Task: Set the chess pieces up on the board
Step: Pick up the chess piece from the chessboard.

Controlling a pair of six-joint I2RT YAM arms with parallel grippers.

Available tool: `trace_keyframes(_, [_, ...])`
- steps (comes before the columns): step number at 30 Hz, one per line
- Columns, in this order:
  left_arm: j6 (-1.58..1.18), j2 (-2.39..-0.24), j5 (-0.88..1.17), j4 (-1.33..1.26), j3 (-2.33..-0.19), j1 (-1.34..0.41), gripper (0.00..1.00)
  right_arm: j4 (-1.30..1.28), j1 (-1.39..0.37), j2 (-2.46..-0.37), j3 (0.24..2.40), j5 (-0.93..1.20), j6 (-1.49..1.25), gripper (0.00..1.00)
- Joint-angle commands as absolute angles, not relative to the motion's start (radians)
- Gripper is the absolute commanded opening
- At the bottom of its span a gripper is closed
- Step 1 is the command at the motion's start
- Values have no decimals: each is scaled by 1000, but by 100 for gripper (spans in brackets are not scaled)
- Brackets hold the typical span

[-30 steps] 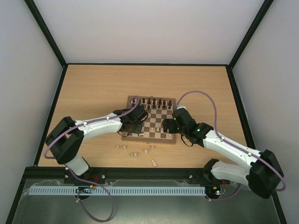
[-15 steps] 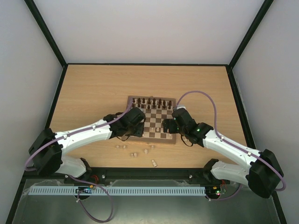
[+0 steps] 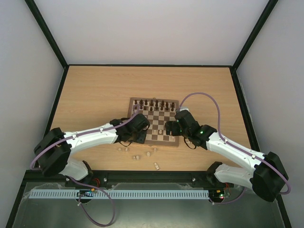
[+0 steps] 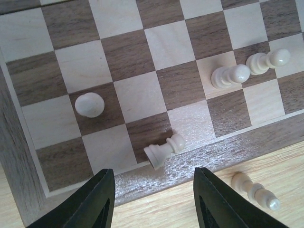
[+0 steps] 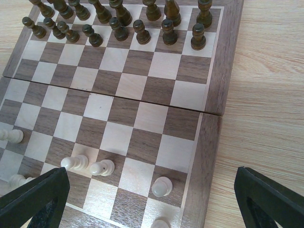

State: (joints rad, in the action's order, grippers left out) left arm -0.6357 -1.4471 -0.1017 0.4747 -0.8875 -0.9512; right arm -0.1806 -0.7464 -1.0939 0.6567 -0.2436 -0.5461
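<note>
The board [image 3: 159, 119] lies mid-table. Dark pieces [image 3: 153, 104] stand in its two far rows, and they also show in the right wrist view [image 5: 118, 23]. My left gripper [image 4: 154, 199] is open and empty, over the board's near left edge [image 3: 137, 129]. Just beyond its fingers a pale pawn [image 4: 164, 149] lies toppled on the near row. An upright pale pawn [image 4: 89, 104] stands further in. My right gripper [image 5: 152, 204] is open and empty above the board's near right corner [image 3: 173, 127]. A pale pawn [image 5: 161, 186] and two more pale pieces [image 5: 89, 165] stand below it.
Several pale pieces [image 3: 136, 156] lie loose on the wooden table in front of the board, one of them far forward [image 3: 156, 166]. One lies just off the board's edge [image 4: 254, 190]. Black frame rails bound the table, and the right arm's cable [image 3: 209, 97] arcs over the board's right side.
My left arm's elbow swung out to the left and low, then partly back. Its gripper stayed at the board's near left edge and shifted slightly right. The right arm has not moved.
</note>
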Motion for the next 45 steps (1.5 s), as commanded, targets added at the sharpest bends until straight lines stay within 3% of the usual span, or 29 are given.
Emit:
trace_keyframes(1, [-533,-1473,-136,450,-903,-959,49,-181,-744,-1092,647,-246,-545,96])
trace_keyframes(20, [-459,-1637,-142,433,-984,-959,47,-182,-744,-1087,646,-242,-545,96])
trace_keyframes(36, [-482,-1593,-126,427,-922,-959,46,-179,-744,-1090,646,-236,-543,96])
trace_keyframes(45, [-477,-1605,-97,414,-928,-959,33,-179,-744,-1092,645,-239,-545,96])
